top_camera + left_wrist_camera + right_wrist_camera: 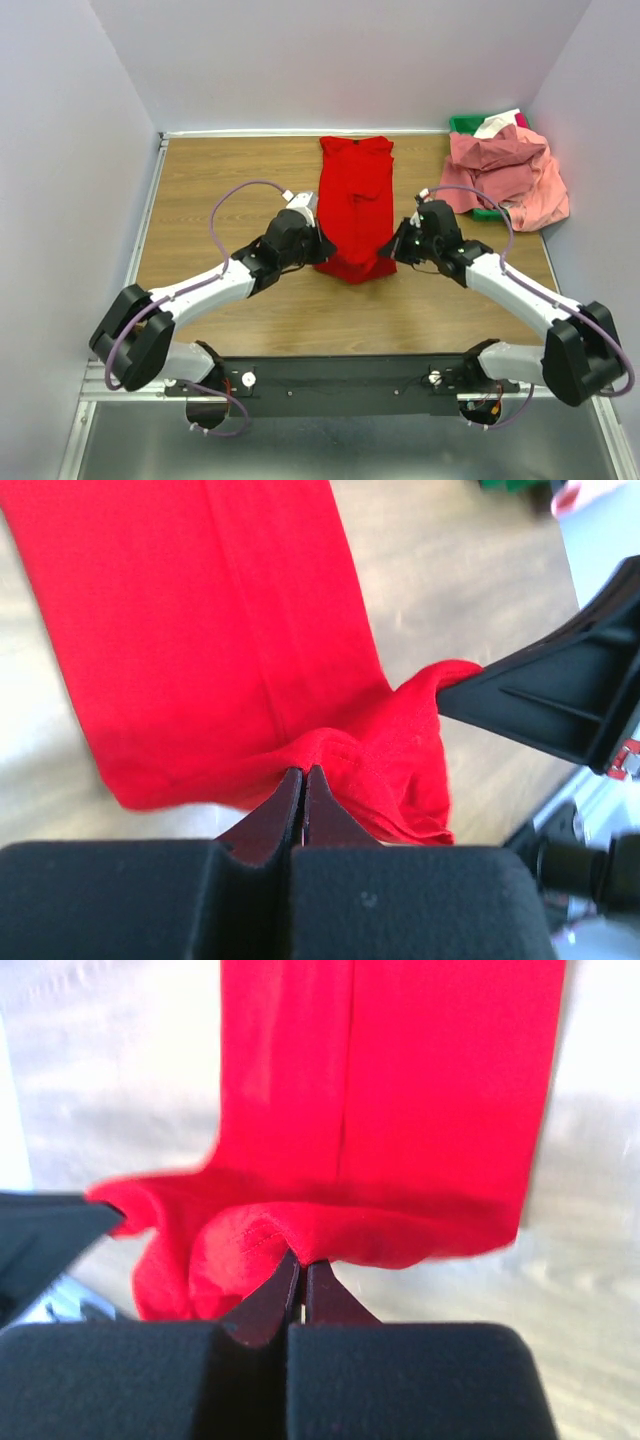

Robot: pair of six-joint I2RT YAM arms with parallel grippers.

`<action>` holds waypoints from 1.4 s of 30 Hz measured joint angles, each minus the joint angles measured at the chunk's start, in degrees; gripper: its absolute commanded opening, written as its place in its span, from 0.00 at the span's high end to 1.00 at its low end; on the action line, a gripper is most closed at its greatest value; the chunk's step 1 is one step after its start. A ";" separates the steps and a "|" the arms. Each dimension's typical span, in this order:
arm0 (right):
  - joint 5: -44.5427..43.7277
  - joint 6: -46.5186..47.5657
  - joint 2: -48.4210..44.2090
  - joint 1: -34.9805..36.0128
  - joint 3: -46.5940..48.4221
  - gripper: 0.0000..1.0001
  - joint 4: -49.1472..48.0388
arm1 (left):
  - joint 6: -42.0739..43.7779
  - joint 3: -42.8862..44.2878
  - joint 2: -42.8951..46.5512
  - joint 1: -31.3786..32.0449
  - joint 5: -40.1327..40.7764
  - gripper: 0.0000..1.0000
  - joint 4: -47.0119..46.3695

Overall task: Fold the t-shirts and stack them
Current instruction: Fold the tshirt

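Cloth pinched both sides: left tool (303,773) and right tool (300,1260) clenched on red t-shirt (355,200) hem.

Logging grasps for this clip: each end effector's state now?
Left end effector: closed on the red t-shirt.
Right end effector: closed on the same red t-shirt.

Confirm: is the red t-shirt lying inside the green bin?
No, the red t-shirt lies lengthwise on the wooden table, apart from the green bin at the far right corner, which is heaped with pink t-shirts.
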State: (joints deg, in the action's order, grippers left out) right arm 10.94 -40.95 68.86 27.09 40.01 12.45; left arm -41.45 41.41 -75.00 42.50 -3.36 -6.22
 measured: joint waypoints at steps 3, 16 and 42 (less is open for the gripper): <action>-3.21 0.04 4.33 0.00 5.07 1.00 -1.73 | 0.92 5.14 -4.63 -1.68 0.63 1.00 0.57; -16.83 1.66 21.05 0.00 20.83 1.00 -3.89 | 5.99 23.30 -20.20 -9.25 1.22 1.00 2.16; -20.31 3.69 39.69 -5.33 32.61 0.87 -3.85 | 10.21 36.81 -38.53 -14.71 -1.27 1.00 4.15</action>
State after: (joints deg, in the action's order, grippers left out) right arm -9.37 -37.26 108.55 21.76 72.62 8.60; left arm -31.24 78.22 -113.54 27.79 -4.62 -2.07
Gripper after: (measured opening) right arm 0.060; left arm 0.009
